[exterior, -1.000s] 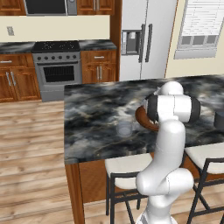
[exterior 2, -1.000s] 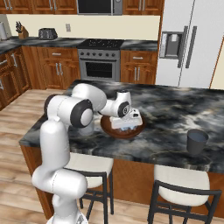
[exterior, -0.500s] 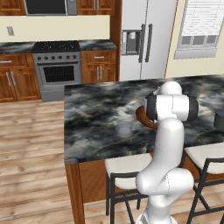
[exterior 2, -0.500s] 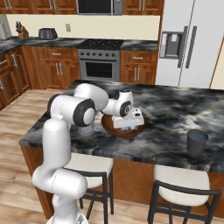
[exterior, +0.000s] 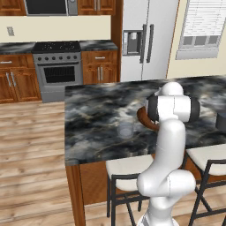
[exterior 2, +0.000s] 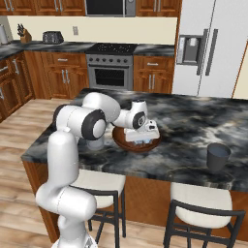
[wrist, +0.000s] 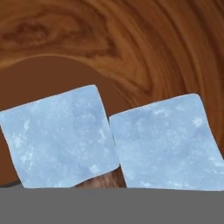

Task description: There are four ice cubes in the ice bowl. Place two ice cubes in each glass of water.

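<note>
On the tabletop [exterior: 97, 114], a slab of glossy black marble with pale veins, a clear glass [exterior: 126, 129] stands at about 9 o'clock from the bowl [exterior: 144, 118] in the left base view, nearly lost against the stone; only a curved sliver of the bowl's reddish-brown rim shows beside the white arm. The right base view gives the bowl [exterior 2: 127, 144] whole, wide, shallow and round, with the gripper [exterior 2: 140, 141] lowered into it; whether its fingers are spread or pinching, I cannot tell. At 3 o'clock from the bowl, well apart, sits a dark tumbler [exterior 2: 218, 157]. The hand view shows swirling wood grain close up and two ice cubes [wrist: 59, 138] side by side, pale blue, frosted and speckled, square-faced, the right one [wrist: 168, 142] just beside the left.
</note>
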